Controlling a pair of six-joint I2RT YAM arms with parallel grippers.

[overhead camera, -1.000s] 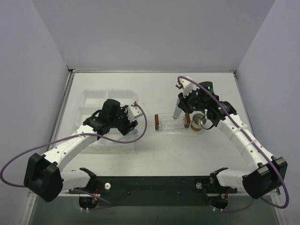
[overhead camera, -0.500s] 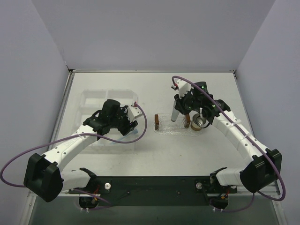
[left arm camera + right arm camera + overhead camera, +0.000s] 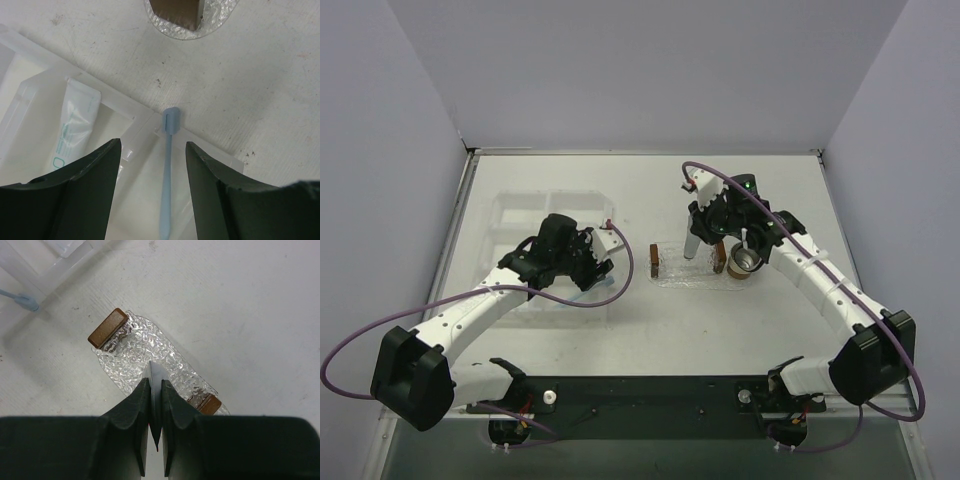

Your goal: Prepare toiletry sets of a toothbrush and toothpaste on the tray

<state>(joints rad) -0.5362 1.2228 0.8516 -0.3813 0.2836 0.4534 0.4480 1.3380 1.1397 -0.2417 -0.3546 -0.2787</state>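
- Right pincer [image 3: 155,390] is pinched narrow on a toothpaste tube [image 3: 154,371], gripped by its flat crimped end so that the body hangs down. The wrist view hides the cap from you.
- You hold that tube straight over the tray [image 3: 131,357], which lies right of the middle of the surface [image 3: 650,180], so a plain lowering should land it inside the rim.
- Brown blocks [image 3: 107,328] sit at both ends of the tray. The tube hangs over the bare stretch between them, which looks like the only room for it.
- You cannot tell from either view whether the tube's lower end touches the tray.
- Your left pincer [image 3: 152,146] stands wide and holds nothing, with one finger on each side of the toothbrush [image 3: 167,185], set to close across the thin handle.
- That toothbrush lies in the box [image 3: 125,103] towards the left edge of the surface and reaches onto the box's rim on the side facing the tray.
- A second tube [image 3: 75,127] lies in the next compartment, apart from the fingers.
- A metal cup [image 3: 745,262] stands just beside the tray's right end, close under your right arm, so mind it on the way down.
- Setting down the tube looks like the step in hand. The toothbrush is not yet lifted, so no set is complete.
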